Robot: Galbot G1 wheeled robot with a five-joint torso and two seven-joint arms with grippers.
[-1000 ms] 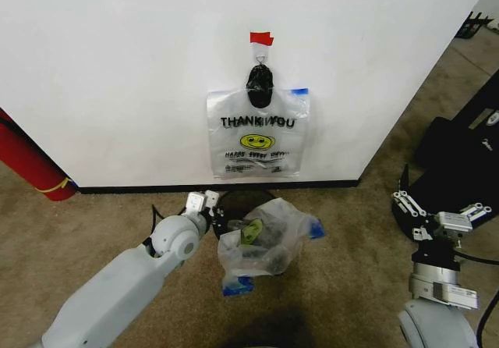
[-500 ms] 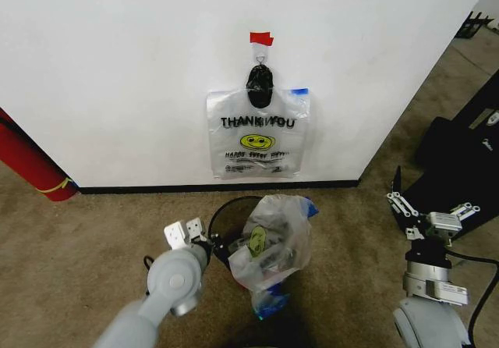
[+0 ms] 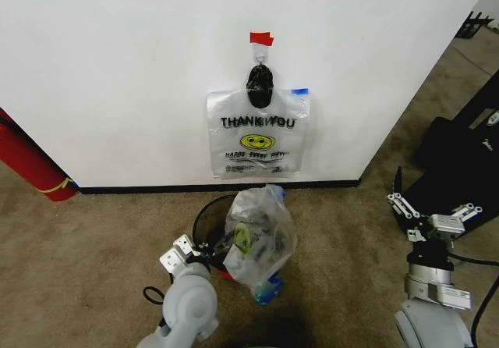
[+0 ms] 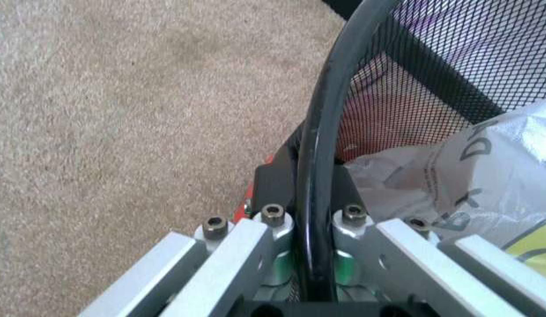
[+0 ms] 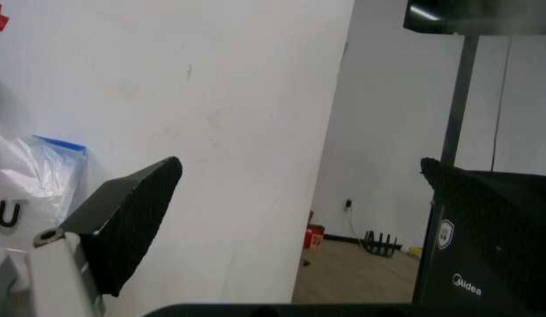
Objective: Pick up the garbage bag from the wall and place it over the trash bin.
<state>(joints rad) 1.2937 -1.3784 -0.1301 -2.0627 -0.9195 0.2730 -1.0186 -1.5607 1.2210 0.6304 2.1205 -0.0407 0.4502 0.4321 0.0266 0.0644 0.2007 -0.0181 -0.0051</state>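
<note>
A whitish "THANK YOU" garbage bag (image 3: 256, 133) with a yellow smiley hangs flat on the white wall (image 3: 117, 67), under red tape (image 3: 261, 38) and a black bunched lump (image 3: 260, 85). Below it the black mesh trash bin (image 3: 209, 217) sits on the carpet, with a second crumpled translucent bag (image 3: 259, 237) bunched over its right side. My left gripper (image 3: 205, 248) is shut on the bin's rim (image 4: 321, 132), one finger on each side, and the bag (image 4: 467, 178) lies inside the mesh. My right gripper (image 3: 434, 207) hangs open at the right, away from both.
A red cylinder (image 3: 27, 165) leans at the wall's left. A large black case (image 3: 460, 149) stands at the right, close behind my right gripper. A black baseboard (image 3: 156, 188) runs along the wall's foot. Brown carpet (image 3: 86, 254) lies open at the left.
My left arm has drawn back toward me, still gripping the rim; the bin came with it. The crumpled bag shifted and now stands taller. The right gripper barely moved.
</note>
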